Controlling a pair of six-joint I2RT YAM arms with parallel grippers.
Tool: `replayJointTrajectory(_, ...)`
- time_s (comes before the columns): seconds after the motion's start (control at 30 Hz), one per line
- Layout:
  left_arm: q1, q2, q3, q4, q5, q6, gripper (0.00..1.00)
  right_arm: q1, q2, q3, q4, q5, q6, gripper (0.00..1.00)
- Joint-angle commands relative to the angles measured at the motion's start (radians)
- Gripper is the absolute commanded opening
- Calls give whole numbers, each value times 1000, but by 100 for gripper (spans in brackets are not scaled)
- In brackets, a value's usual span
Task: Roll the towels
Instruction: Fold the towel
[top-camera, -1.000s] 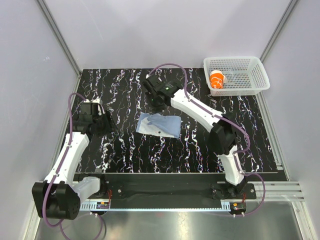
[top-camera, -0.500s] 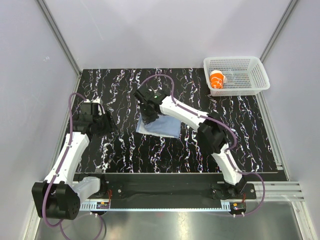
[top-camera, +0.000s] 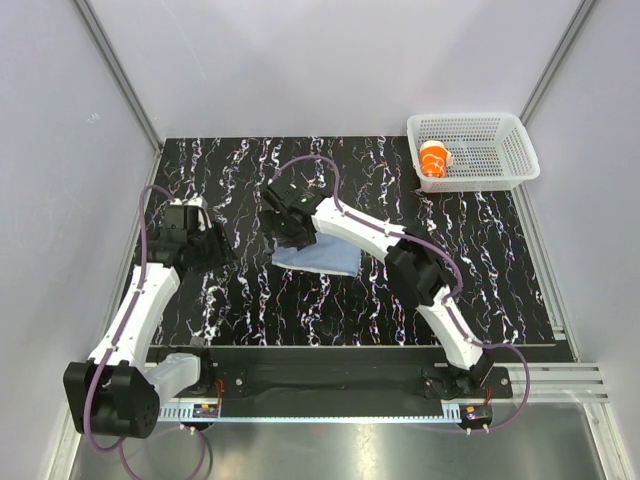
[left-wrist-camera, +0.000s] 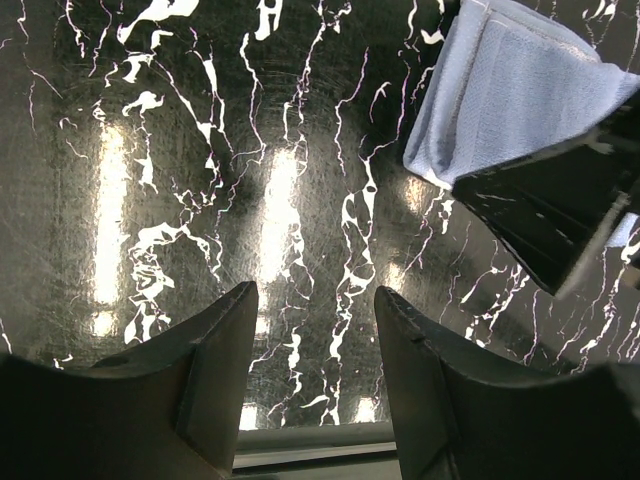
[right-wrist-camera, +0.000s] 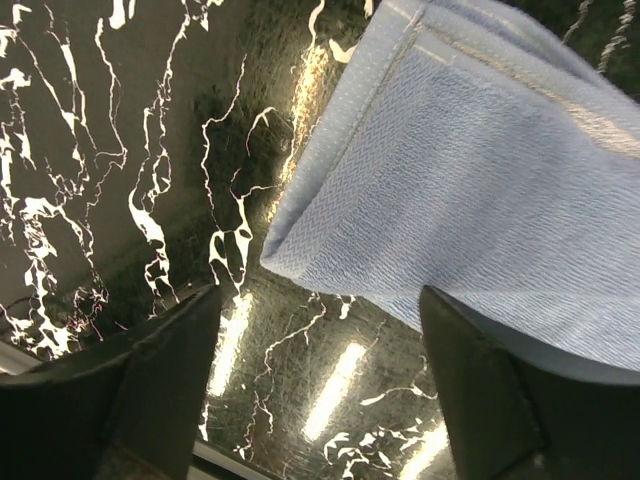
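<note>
Towel, near view: the blue-grey towel (right-wrist-camera: 480, 200) runs off the frame above and to the right of the right gripper (right-wrist-camera: 320, 385), so we see only part of the far edge.
Towel, overhead: we lose the corner lying under that gripper.
Jaws, overhead: tucked beneath the gripper's own body; we cannot judge them there.
Towel, from the left gripper (left-wrist-camera: 315, 370): ahead and to its right, cropped by the frame and partly behind the right gripper's dark body.
Print: on the orange towel (top-camera: 434, 160), too small for us to read.
</note>
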Motion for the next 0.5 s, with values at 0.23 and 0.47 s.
replayJointTrajectory(0.23,-6,30,2,21,-48,-4,54,-30,-405,-342,158,106,3,77)
replayJointTrajectory(0.47,-48,107,11,55,10,-39,60,-194,-640,-773,243,45,98,75)
